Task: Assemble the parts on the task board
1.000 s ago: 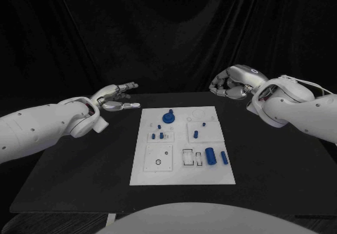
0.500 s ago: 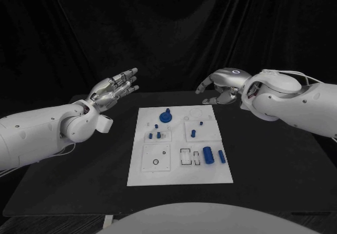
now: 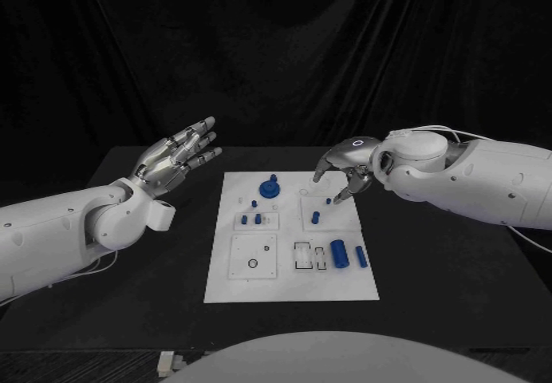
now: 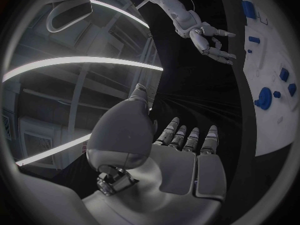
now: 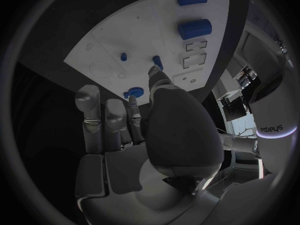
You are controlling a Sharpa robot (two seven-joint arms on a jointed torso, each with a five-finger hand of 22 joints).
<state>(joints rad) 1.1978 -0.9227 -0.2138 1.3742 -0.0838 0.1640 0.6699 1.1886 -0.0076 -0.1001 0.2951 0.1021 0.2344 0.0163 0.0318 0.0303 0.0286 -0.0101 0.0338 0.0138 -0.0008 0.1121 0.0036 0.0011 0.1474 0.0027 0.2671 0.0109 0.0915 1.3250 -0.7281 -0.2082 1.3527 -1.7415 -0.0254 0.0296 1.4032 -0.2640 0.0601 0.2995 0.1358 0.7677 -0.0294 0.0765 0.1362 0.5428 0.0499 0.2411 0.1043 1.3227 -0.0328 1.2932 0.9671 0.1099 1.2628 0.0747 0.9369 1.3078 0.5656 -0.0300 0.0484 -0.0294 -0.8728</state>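
The board [image 3: 290, 275] lies flat in the middle of the black desk [image 3: 127, 263], its long side running away from the robot; on it, a round blue knob [image 3: 268, 189] stands near the far left corner, small blue pegs [image 3: 254, 218] sit in an oblong panel just nearer, two more pegs [image 3: 317, 216] stand in the right-hand panel, and a thick blue cylinder [image 3: 341, 252] with a thinner blue pin [image 3: 361, 256] just beside it lies toward the near right edge, next to two rectangular slots [image 3: 310, 255]; an oval ring mark and a small hole show in the near left panel [image 3: 257, 256]. The right hand [image 3: 345, 169] hangs over the far right part of the board, fingers [image 3: 343, 191] curved downward and apart with nothing between them, their tips close above the right-hand pegs, though contact cannot be told. The left hand [image 3: 175, 153] is raised off the board's far left corner, well apart from it, palm open and fingers [image 3: 203, 128] spread wide, holding nothing. In the right wrist view the word "sharpa" reads on a white casing [image 5: 274, 130] at the rim, upside down. Bare desk runs broad along both long sides of the board and in front of its near edge; black curtain [image 3: 276, 64] closes the back.
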